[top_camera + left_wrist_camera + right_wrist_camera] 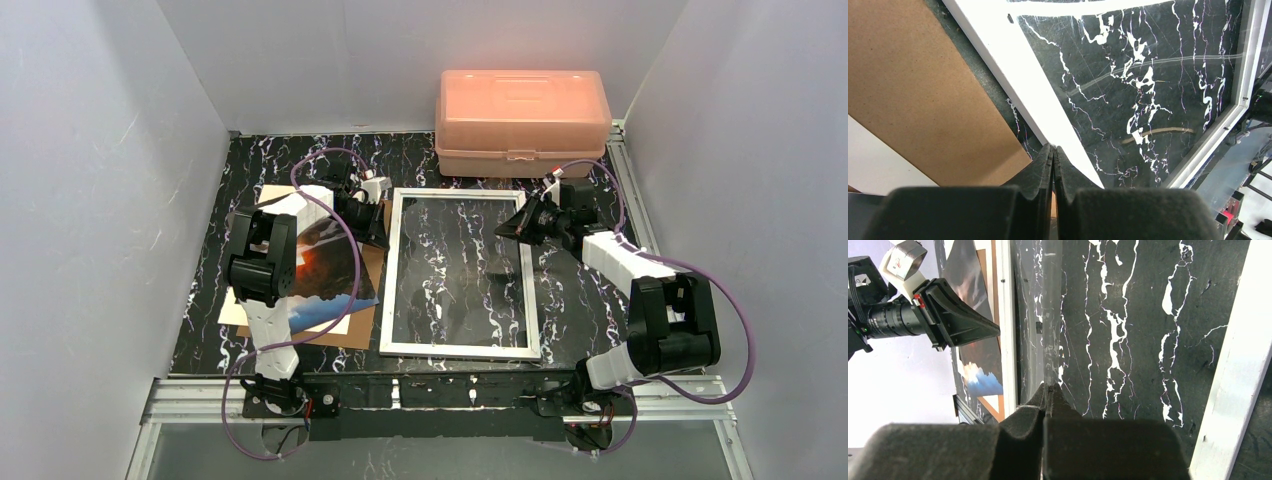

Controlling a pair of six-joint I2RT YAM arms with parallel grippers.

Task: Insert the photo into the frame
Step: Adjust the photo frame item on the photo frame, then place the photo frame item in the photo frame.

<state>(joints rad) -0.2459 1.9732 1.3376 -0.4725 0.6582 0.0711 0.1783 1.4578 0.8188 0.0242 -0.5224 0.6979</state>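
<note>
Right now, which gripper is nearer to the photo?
Left. The left gripper hangs by the photo, at its far right corner, next to the left rail of the frame. The right gripper is over the frame's right side, farther off.

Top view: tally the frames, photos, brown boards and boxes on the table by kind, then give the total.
White frame: 1
Photo: 1
Brown board: 1
Pink box: 1
Total: 4
</note>
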